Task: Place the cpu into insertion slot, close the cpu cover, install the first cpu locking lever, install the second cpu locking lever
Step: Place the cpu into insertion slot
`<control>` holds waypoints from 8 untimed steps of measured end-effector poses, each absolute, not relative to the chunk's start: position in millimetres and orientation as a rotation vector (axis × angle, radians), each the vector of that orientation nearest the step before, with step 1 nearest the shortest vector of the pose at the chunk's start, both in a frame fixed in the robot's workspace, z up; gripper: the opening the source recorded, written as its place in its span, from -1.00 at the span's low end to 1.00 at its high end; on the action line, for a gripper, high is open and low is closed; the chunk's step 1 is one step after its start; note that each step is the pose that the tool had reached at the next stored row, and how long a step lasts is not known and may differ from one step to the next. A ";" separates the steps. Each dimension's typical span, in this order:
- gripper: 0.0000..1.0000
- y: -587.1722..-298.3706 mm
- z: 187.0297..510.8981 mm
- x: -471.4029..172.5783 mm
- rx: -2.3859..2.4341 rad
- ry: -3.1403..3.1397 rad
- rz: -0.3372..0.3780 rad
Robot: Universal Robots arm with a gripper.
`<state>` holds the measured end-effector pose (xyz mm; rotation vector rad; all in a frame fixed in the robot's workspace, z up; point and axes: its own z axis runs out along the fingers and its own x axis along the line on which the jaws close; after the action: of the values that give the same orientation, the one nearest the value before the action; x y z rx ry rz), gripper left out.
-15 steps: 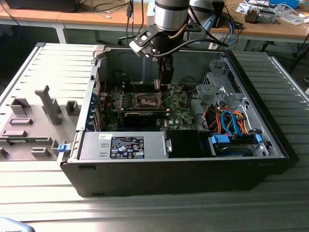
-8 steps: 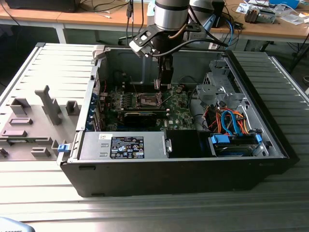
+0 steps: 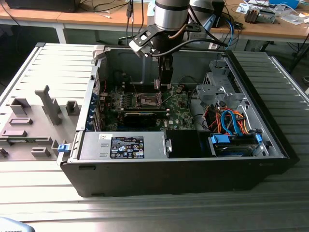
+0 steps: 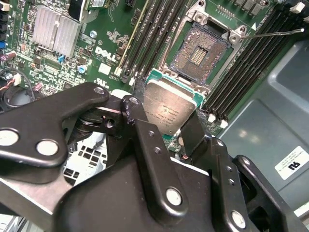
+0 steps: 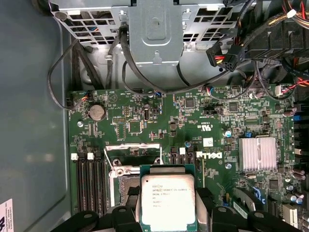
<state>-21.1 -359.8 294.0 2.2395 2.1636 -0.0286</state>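
We judge the cpu (image 4: 170, 107) to be light, stiff and fragile. It is a thin flat plate that will not bend, yet its underside contacts and the fine pins of the insertion slot (image 4: 199, 52) would suffer from any scrape or tilt. It wants holding by two opposite edges only, kept level, with modest force. That is how the gripper (image 4: 164, 118) has it: the black fingers (image 4: 192, 135) are clamped on opposite sides of the chip, leaving its face untouched. The smooth edges look slippery to us, so a slack pinch could let it twist. The chip hangs in the air over the green motherboard (image 5: 193, 121), near the open slot and not yet seated, inside the computer case (image 3: 169, 181) that lies on the ribbed counter (image 3: 145, 212). It is a small square with a pale grey-beige metal lid bearing small dark print, and a green rim peeks out around the lid.
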 end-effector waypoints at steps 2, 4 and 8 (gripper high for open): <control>0.08 -359.8 294.1 -21.1 2.243 2.160 -0.029; 0.08 -359.8 294.1 -21.1 2.247 2.156 -0.029; 0.08 -359.8 294.0 -21.1 2.252 2.150 -0.029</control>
<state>-21.1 -359.8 294.0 2.2525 2.1502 -0.0288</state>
